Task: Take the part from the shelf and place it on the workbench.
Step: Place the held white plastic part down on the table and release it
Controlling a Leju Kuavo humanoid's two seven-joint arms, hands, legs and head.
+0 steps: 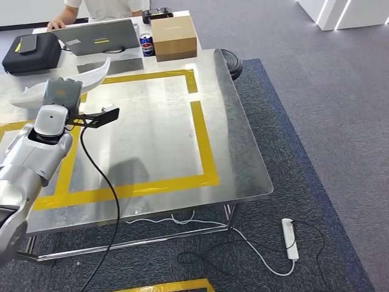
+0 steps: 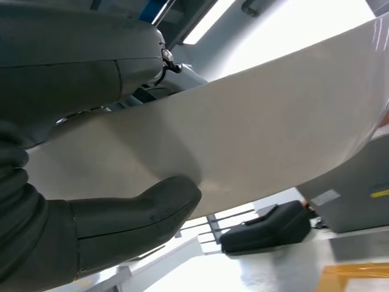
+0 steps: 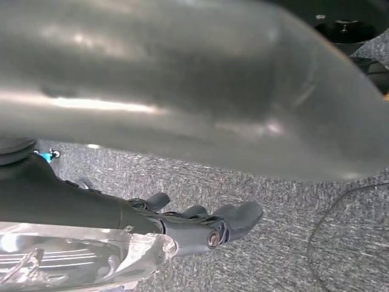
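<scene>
Over the near-left part of the workbench (image 1: 151,134), the left hand (image 1: 62,92) grips one long, curved white part (image 1: 94,74), which sticks out past the hand on both sides and hangs above the steel top without touching it that I can see. From the head view the hand is seen from behind, so its fingers are hidden by the grey cover. The left wrist view supplies what that view lacks: the thick thumb (image 2: 137,210) presses against one face of the part (image 2: 257,134) and the darker fingers (image 2: 78,61) close over the opposite face, so the part is clamped between them.

The right wrist view shows the right hand (image 3: 202,222) hanging over grey carpet (image 3: 275,243), its fingers lying nearly straight and close together, holding nothing; a blurred silver surface crosses that view close to the lens and I cannot tell what it is.

Beyond the left hand, at the far end of the workbench, the head view shows one black case (image 1: 32,53), one grey laptop (image 1: 103,36), one blue can (image 1: 146,45) and one brown cardboard box (image 1: 173,38), with the can just beside the box. A person (image 1: 103,7) sits behind the laptop. Two adjoining yellow tape rectangles (image 1: 204,140), the left one only partly in view, are marked on the steel top. On the carpet off to the right of the workbench lies one white power strip (image 1: 290,238) with its cable.
</scene>
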